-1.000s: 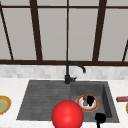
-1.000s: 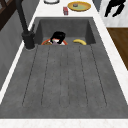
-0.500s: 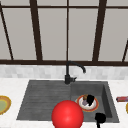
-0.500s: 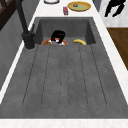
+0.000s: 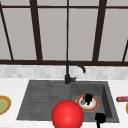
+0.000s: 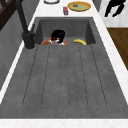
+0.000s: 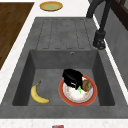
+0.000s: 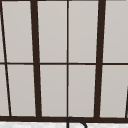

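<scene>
In basin: left hand (image 7: 72, 78) rests on plate (image 7: 88, 98); grip unclear.

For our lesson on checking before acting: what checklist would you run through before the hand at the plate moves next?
1. Left hand over the plate: ok, it sits above the plate's far side.
2. Hand touching the plate: cannot tell.
3. Plate free of food: not ok, a brown lump lies on it beside the hand.
4. Banana apart from the plate: ok, it lies across the basin floor with a gap between.
5. Right hand away from the basin: ok, it hangs in the air out in front, fingers relaxed.
</scene>
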### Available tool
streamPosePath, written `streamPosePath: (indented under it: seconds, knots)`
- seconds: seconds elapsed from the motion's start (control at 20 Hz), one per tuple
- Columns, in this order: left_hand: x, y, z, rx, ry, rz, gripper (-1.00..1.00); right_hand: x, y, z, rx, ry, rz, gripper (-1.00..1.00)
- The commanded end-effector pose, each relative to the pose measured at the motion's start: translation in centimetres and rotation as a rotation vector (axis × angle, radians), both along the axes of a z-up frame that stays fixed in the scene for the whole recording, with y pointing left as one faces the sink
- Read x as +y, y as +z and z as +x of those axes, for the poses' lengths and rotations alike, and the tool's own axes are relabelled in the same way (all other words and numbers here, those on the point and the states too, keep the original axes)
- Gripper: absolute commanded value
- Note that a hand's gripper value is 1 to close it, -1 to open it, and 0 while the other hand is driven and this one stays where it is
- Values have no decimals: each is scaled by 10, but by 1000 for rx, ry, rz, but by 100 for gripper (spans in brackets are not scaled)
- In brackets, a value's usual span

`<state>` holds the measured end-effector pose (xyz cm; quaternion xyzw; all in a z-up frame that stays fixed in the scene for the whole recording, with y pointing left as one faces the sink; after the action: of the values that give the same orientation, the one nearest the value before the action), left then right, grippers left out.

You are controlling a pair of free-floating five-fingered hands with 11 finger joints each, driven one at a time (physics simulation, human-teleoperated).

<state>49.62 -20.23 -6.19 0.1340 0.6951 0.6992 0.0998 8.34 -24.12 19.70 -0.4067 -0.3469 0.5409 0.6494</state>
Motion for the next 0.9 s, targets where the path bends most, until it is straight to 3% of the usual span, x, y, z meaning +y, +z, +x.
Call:
streamPosePath:
  seconds: [0.0, 0.3, 0.85]
  knots:
    - [12, 12, 7, 52, -39, 34, 100, 0, 0, 0, 0, 0, 0, 0]
    - [13, 36, 10, 121, -69, 16, 100, 0, 0, 0, 0, 0, 0, 0]
    - [33, 60, 9, 237, -63, 27, 100, 0, 0, 0, 0, 0, 0, 0]
